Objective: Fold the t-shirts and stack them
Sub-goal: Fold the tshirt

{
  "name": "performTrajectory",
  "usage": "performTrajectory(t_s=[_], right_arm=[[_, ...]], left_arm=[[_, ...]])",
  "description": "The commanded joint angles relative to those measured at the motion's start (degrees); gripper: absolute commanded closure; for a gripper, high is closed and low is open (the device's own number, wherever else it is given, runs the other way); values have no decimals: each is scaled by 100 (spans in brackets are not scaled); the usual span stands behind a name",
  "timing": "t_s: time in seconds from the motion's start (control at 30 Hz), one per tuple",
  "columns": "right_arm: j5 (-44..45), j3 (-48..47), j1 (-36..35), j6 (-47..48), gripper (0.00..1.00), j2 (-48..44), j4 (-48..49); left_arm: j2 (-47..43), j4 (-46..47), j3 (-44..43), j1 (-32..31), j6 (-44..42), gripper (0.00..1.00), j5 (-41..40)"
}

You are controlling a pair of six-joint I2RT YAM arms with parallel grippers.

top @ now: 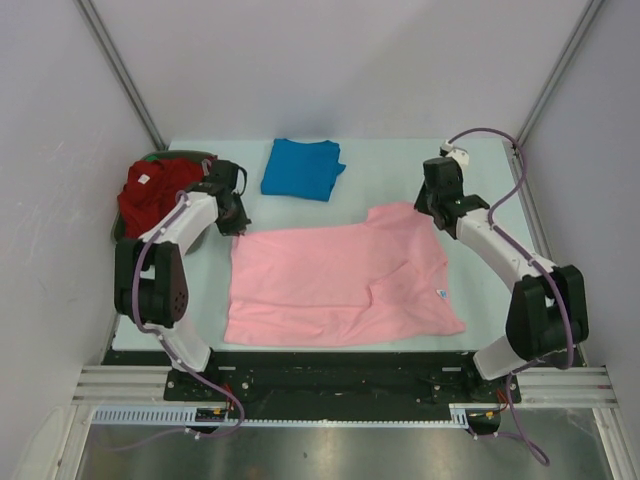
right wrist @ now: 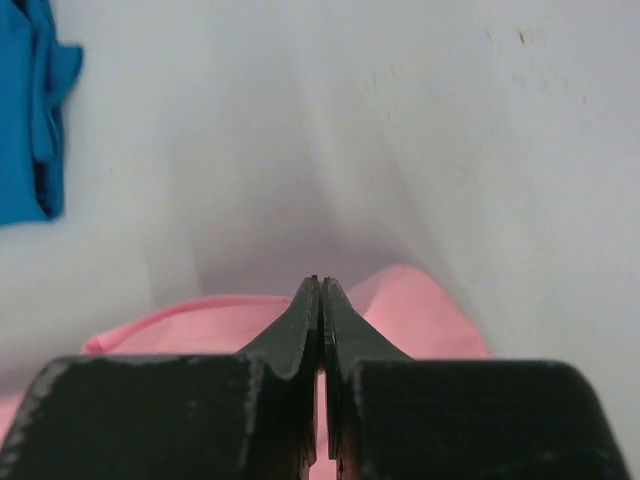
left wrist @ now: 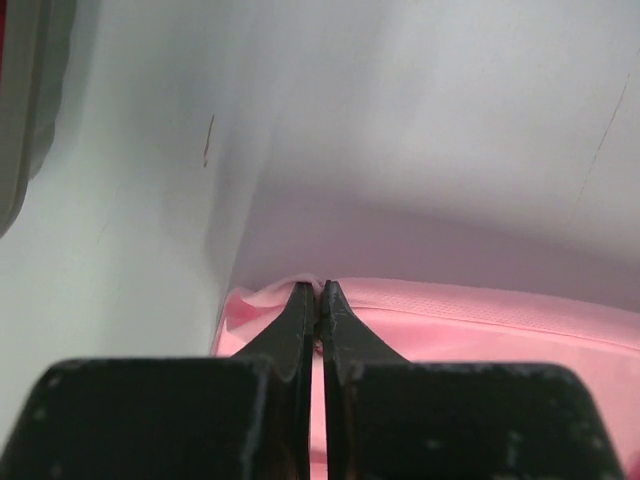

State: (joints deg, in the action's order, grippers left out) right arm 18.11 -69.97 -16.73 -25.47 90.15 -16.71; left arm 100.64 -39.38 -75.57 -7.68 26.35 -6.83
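Pinching pink t-shirt: left tool, right tool

Both arms reach forward, wrists pitched down, end effectors closed.
The left arm is folded at the elbow. Its end effector has both fingers pressed together, nipping the edge of the pink t-shirt. The right arm is stretched further out. Its end effector has its fingers likewise pressed tip to tip on the same cloth.

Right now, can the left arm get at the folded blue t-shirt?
Probably yes: bare table lies between the left gripper and the blue t-shirt, though its jaws are shut on the pink t-shirt.
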Motion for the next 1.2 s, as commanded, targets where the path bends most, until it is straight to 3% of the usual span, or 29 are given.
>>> performTrajectory(t_s=[0.0, 0.4, 0.83, 0.97, 1.17], right_arm=[[570, 763, -199, -106, 100, -857, -403], [896, 1732, -383, -520, 100, -3187, -1694], [1740, 2348, -1710, -2171, 100, -4171, -3363], [1863, 2453, -1904, -2681, 100, -4391, -3786], [2153, 2454, -2343, -3341, 100, -4576, -4288]], left_arm=[[-738, 193, 463, 30, -156, 100, 111], [-2583, 308, 2116, 30, -235, 100, 323], [-3735, -61, 2793, -75, -200, 100, 270], [-3903, -350, 2723, -93, -130, 90, 410], [-4210, -597, 2881, -198, 107, 84, 824]])
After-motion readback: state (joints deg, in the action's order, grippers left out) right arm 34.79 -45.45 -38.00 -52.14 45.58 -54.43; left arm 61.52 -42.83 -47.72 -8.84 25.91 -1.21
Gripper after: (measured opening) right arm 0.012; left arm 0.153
